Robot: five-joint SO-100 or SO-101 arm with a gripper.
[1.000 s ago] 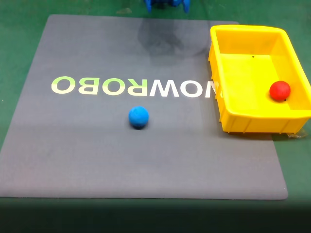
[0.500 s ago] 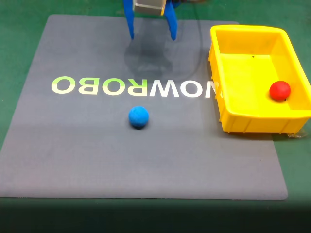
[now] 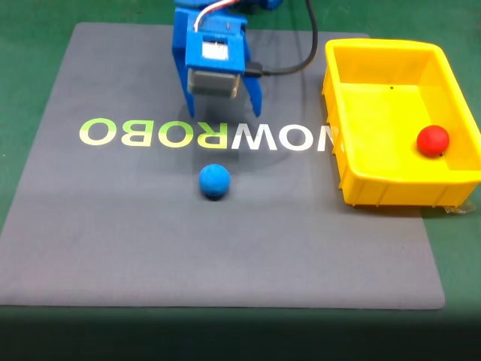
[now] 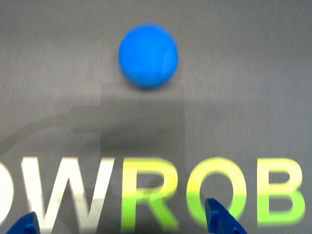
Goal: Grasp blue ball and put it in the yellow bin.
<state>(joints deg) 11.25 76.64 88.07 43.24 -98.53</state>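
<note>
- A robotics lab or test bench, by the look of it, not a home.
- A green worktop (image 3: 30, 22) carries a grey mat (image 3: 225, 248) printed with lettering (image 3: 207, 135) in white and pale green, like a company demonstration pad.
- A blue printed robot arm (image 3: 214, 53) with a bare black cable (image 3: 297, 64) stands over the mat.
- A yellow bin (image 3: 391, 192) of the ribbed parts-storage kind sits at the mat's right edge.

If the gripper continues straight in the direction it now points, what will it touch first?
Probably the blue ball. In the wrist view it lies directly ahead of the open gripper, with only bare grey mat and its lettering between them. Depth is uncertain: if it is angled steeply downward, it may meet the mat first.
</note>
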